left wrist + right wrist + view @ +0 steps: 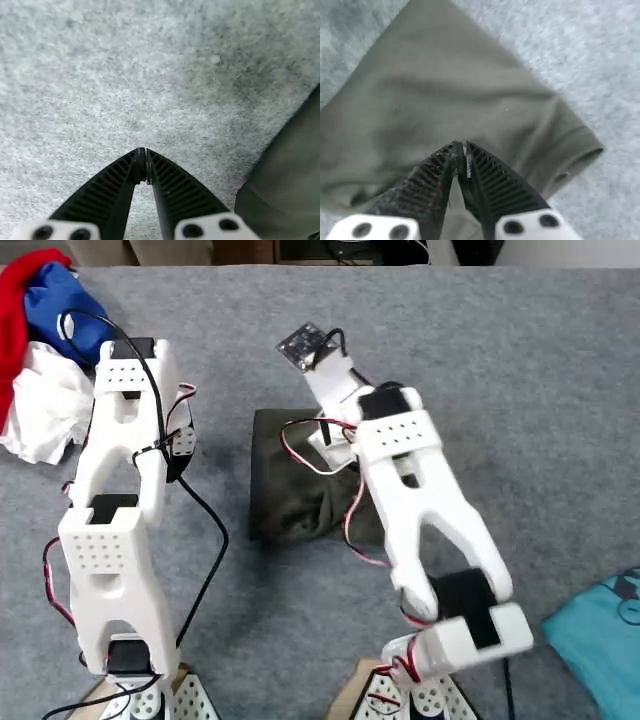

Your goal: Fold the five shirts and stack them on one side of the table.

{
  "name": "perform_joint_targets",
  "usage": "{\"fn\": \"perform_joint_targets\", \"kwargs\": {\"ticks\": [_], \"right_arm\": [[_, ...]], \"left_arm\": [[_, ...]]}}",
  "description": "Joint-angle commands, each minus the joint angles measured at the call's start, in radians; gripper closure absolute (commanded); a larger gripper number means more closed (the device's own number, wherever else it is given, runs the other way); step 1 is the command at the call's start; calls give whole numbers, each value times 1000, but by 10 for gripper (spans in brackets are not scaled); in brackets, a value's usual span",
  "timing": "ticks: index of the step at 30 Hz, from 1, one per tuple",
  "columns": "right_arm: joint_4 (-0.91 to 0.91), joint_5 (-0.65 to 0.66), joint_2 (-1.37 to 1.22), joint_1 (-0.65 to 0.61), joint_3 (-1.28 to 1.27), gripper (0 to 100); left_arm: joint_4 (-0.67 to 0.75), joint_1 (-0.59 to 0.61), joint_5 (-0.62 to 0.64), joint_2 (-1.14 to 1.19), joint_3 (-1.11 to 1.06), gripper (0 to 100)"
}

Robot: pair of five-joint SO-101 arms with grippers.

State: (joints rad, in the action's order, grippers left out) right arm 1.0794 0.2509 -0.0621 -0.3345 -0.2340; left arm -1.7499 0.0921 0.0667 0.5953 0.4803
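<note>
A dark olive shirt [290, 495] lies partly folded in the middle of the table, and in the right wrist view the olive shirt [445, 90] has one sleeve [570, 150] sticking out. My right gripper [462, 159] is shut just above this cloth, with no fabric visibly pinched. My left gripper [142, 167] is shut over bare grey felt, a little to the side of the olive shirt's edge [290, 175]. At the far left corner red [15, 300], blue [60, 305] and white [45, 405] shirts lie in a crumpled heap. A teal shirt [600, 640] lies at the near right edge.
Grey felt [520, 390] covers the whole table. The left arm [115, 530] stands between the heap and the olive shirt; the right arm [420, 510] stretches over the olive shirt's right side. Open felt lies at the far right.
</note>
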Motion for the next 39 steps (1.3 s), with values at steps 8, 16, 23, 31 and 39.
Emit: {"fn": "perform_joint_targets", "kwargs": {"ticks": [8, 16, 23, 31, 39], "right_arm": [[261, -8, -283, -16, 355, 969], [646, -2, -363, -12, 555, 969], [701, -2, -369, -12, 466, 969], [703, -3, -369, -8, 297, 969], [703, -2, -335, 108, 236, 969]], "left_arm": [[14, -6, 5, -64, -2, 981], [14, -6, 3, -64, 6, 981], [14, -2, 3, -62, 6, 981], [14, -9, 3, -62, 6, 981], [14, -32, 3, -62, 8, 981]]}}
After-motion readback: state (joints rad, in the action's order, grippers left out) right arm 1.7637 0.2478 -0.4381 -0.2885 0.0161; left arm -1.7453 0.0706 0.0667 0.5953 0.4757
